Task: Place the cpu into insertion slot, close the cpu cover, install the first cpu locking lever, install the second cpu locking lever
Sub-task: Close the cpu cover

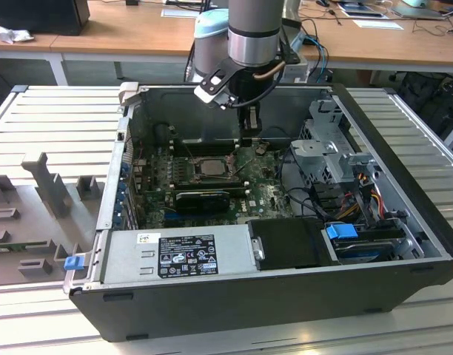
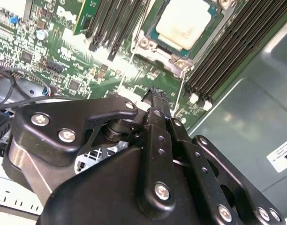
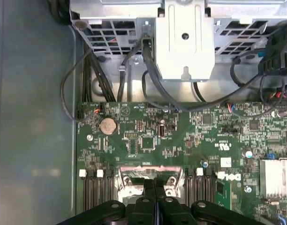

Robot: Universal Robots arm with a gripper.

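Note:
The cpu [image 2: 185, 21] shows its pale silvery face inside the insertion slot [image 1: 208, 167] on the green motherboard. The silvery cpu cover [image 2: 150, 46] lies flat as a frame around the chip. A thin metal lever rod [image 2: 180, 91] runs past the socket's corner, close to my fingertips. My gripper [image 1: 250, 137] hangs inside the case just to the exterior view's right of the socket. Its black fingers are pressed together with nothing between them in both wrist views [image 2: 155, 91] [image 3: 155, 182]. The socket's frame [image 3: 153, 172] sits a little way from the fingertips.
The case walls [image 1: 115, 185] box in the motherboard. A black box [image 1: 289, 242] and a grey labelled power supply line the near side. A metal drive cage [image 1: 330, 148] with cables [image 1: 363, 185] stands to the exterior view's right. A black finned card [image 1: 204, 198] lies near the socket.

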